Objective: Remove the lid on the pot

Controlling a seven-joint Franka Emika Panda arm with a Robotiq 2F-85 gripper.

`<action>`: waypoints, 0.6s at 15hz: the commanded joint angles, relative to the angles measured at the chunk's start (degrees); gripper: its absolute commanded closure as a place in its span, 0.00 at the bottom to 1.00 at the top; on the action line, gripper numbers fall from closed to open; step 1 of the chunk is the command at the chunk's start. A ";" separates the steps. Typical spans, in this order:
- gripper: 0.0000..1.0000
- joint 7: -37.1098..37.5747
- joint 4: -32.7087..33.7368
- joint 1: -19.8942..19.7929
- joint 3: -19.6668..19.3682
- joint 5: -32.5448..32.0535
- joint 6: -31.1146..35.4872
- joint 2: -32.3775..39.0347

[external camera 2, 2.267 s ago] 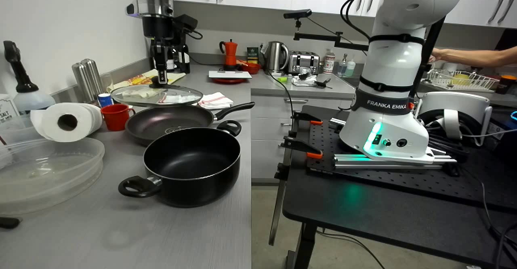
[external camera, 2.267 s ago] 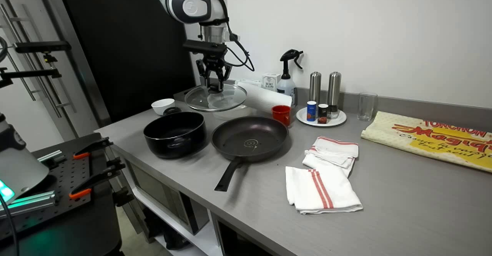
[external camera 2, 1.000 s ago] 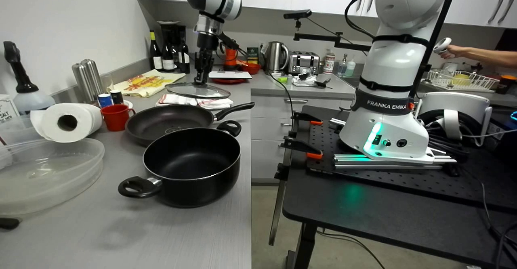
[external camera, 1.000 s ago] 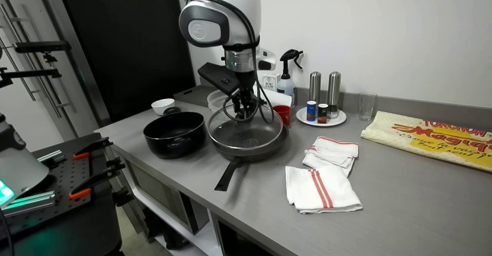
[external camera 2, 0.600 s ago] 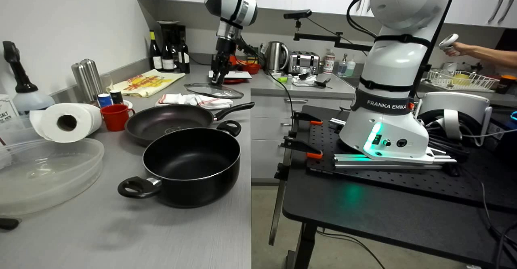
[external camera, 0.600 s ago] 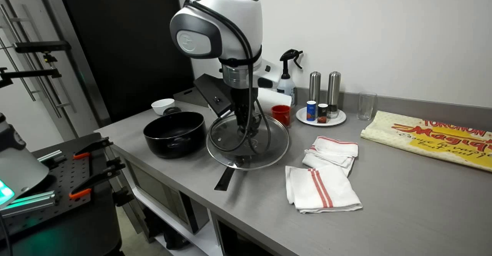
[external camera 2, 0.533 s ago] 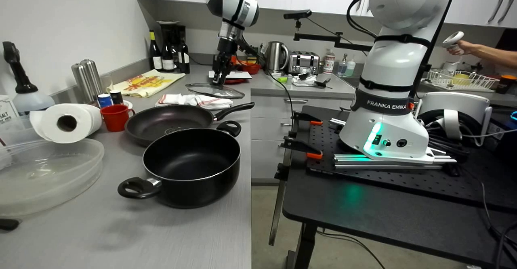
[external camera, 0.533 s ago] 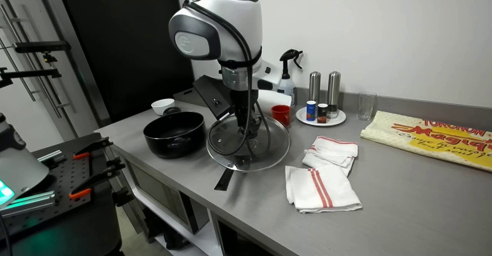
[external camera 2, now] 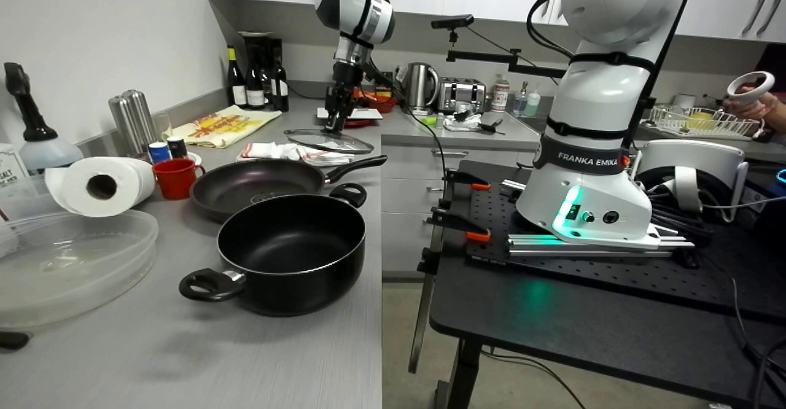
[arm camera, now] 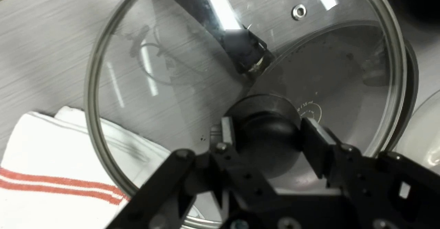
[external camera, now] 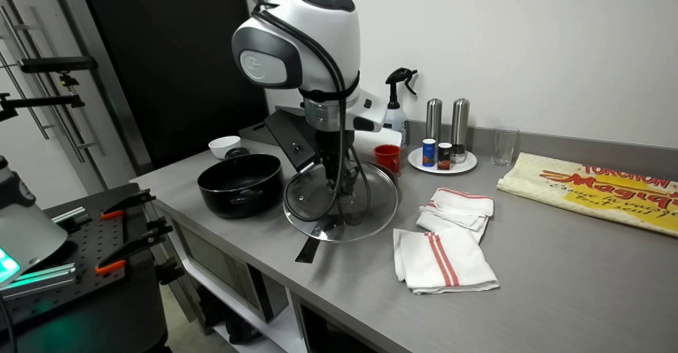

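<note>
Lid (arm camera: 209,95) off the pot (external camera 2: 291,255), slightly tilted in an exterior view, tool (arm camera: 268,134) clamped from both sides on its knob (arm camera: 270,150). In the wrist view, lid overlaps part of the pan (external camera 2: 258,183), its handle (external camera: 308,251) and part of a towel (arm camera: 51,160). Pot uncovered, upright on the surface (external camera 2: 270,360), just beside the pan. Red cup (external camera: 388,157) near the pan's far side

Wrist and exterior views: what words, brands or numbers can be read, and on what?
"FRANKA EMIKA": the robot's base.
"TORCHON": the yellow cloth.
"Magiq…": the same cloth, cut at the picture's edge.
"SALT": the white box.
Too small or blurred: smaller cloth print, frying pan marks, labels on dark bottles.
</note>
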 commanded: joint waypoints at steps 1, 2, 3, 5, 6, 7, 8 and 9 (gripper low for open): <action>0.74 0.28 0.67 0.63 -0.75 0.08 -0.80 0.35; 0.74 0.37 0.88 0.60 -0.85 -0.03 -0.80 0.59; 0.74 0.57 1.26 0.44 -0.90 0.17 -0.74 0.89; 0.74 1.01 2.13 0.07 -1.08 0.44 -0.56 1.55; 0.74 1.25 2.80 -0.27 -1.18 0.64 -0.91 1.82; 0.74 1.53 3.47 -0.66 -1.27 0.97 -0.74 1.98; 0.74 1.78 4.26 -1.18 -1.32 1.21 -1.15 2.04; 0.74 2.28 5.08 -1.58 -1.52 1.26 -1.35 2.11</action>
